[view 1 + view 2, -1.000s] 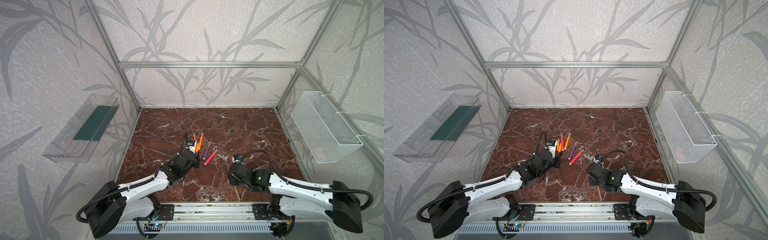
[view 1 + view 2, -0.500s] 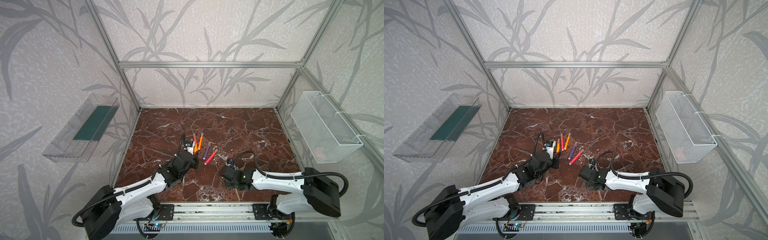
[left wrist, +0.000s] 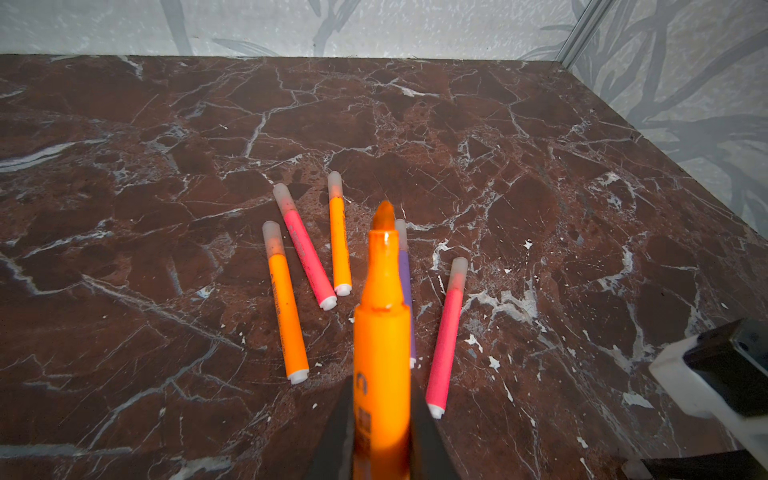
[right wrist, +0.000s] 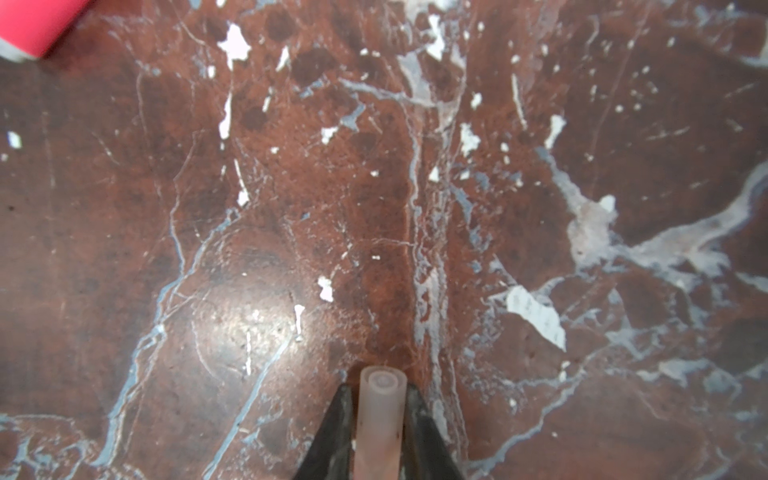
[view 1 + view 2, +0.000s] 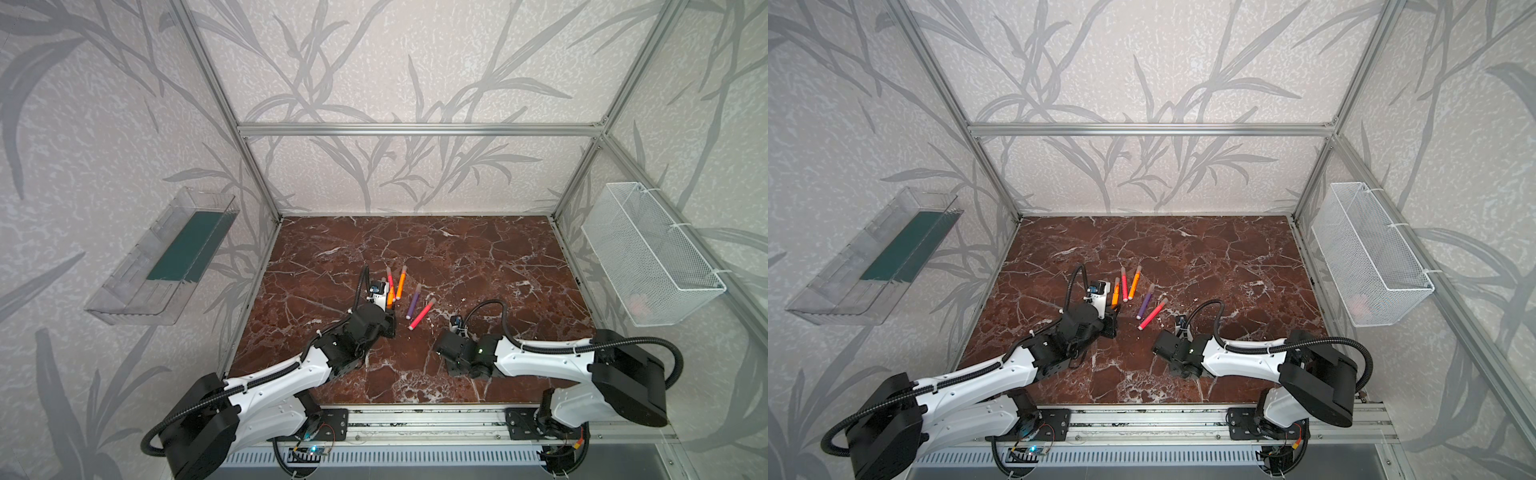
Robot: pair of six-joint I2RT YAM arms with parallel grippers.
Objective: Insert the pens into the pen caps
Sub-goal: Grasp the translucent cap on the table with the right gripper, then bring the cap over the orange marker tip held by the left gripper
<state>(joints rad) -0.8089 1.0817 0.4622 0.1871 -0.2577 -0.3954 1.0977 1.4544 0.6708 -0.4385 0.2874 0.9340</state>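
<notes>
Right wrist: pen cap (image 4: 380, 419) pinched in right gripper (image 4: 379, 390), protruding forward; left gripper (image 3: 381, 392) clamps orange pen (image 3: 382, 324).

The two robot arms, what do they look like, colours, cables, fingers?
Both the left arm and right arm have white shells, black joints and bulky black base housings. A black ribbed cable runs along each and loops over the wrist. The gripper fingers are dark, tapering wedges.
</notes>
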